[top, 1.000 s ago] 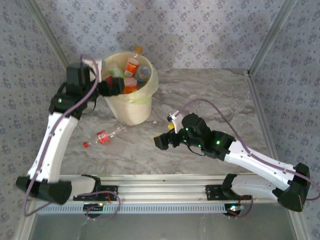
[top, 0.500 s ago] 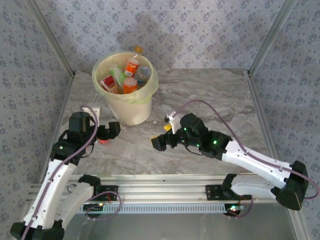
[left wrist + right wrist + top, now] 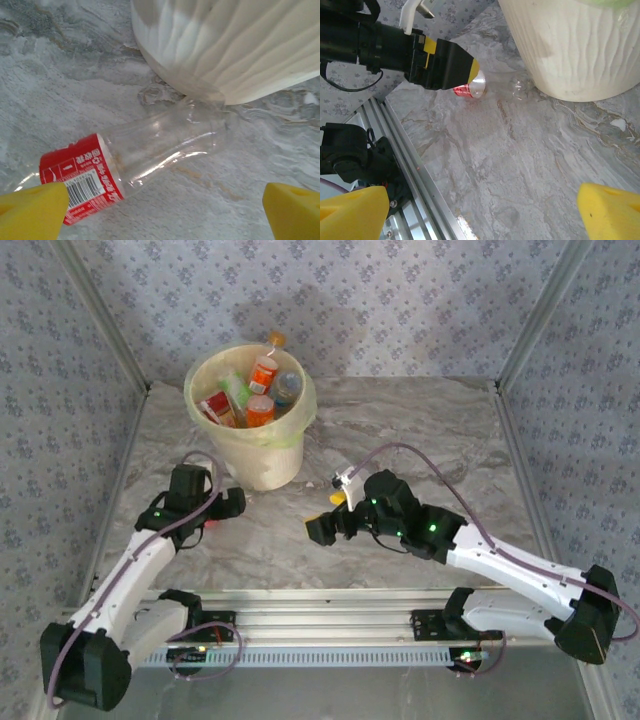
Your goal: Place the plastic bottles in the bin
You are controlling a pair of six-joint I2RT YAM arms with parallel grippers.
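My left gripper (image 3: 160, 212) hangs low over a clear bottle with a red label (image 3: 150, 155), its yellow-tipped jaws spread wide to either side and gripping nothing. The bottle lies on its side on the marble-patterned table (image 3: 420, 430), its clear end at the foot of the cream bin (image 3: 268, 468); I cannot tell whether they touch. Several other bottles (image 3: 262, 375), with orange, red and green labels, sit heaped inside the bin's yellow-lined rim. My right gripper (image 3: 320, 530) hovers mid-table, jaws likewise wide apart and empty, pointed towards the left one.
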